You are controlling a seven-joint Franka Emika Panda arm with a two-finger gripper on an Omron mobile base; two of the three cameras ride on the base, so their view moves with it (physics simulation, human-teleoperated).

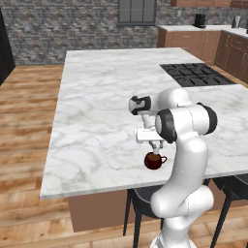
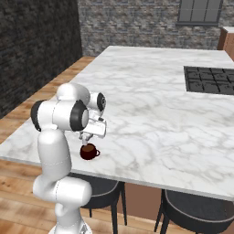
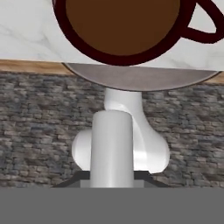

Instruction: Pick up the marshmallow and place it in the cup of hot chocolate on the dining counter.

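The tiny whitish marshmallow is too small to make out; I cannot tell whether it is pinched in the clenched two-finger gripper, which is hanging just above the small dark maroon mug of hot chocolate. That suits dropping it straight in. The mug is sitting near the white marble dining counter's front edge.

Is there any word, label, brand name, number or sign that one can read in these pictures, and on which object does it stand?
None: no readable text shows in any view.
The cup of hot chocolate is plain maroon, without print.
The dining counter shows only grey marble veins.
The black cooktop bears no readable marks.
The small dark appliance on the far counter is too small to tell.
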